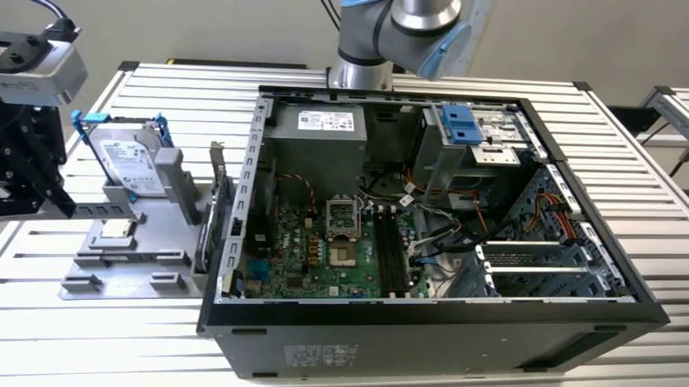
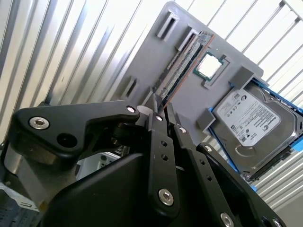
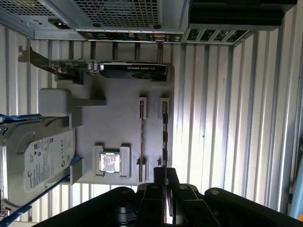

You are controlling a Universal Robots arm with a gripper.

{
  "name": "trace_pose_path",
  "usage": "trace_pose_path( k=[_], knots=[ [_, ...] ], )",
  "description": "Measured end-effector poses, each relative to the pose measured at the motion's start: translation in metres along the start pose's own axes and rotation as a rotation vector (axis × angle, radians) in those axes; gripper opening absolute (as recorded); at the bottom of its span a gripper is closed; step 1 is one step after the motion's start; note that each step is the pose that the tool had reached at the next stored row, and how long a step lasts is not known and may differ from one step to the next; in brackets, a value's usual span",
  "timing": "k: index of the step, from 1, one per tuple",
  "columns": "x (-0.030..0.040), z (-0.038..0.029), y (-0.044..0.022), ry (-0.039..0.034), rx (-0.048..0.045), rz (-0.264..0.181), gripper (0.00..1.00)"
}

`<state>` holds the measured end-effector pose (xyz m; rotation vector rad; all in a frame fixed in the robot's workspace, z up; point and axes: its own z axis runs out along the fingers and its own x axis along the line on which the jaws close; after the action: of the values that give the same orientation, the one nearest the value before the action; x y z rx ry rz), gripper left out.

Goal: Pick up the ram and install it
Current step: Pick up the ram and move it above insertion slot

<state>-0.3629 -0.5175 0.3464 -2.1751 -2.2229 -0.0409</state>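
The ram [image 2: 184, 64], held above the grey tray [image 2: 156, 52], looks light, stiff, brittle: pinch its flat faces. The gripper [image 2: 162, 106] hovers above; jaws are closed on the ram.

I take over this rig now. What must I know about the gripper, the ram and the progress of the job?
Gripper: at the near end of the ram, in line with it; it grips the ram.
Ram: in the gripper, lifted out of its slot of the grey holder, outside the open computer case.
Done: gripper brought to the ram; ram gripped and lifted.
Left: carry to the case and install; the black motherboard slots look empty.
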Motion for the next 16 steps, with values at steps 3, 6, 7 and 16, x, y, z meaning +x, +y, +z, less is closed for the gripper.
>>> trace_pose_path(
  k=[3, 6, 7, 16],
  knots=[
    [0.0001, -0.0018, 0.0000, 0.0000, 0.0001, 0.000, 0.00],
    [0.0001, -0.0035, 0.0000, 0.0000, 0.0000, 0.000, 0.00],
    [0.0001, -0.0038, 0.0000, 0.0001, -0.0001, 0.000, 0.00],
    [0.0004, -0.0102, 0.0000, 0.0000, 0.0000, 0.001, 0.00]
  ],
)
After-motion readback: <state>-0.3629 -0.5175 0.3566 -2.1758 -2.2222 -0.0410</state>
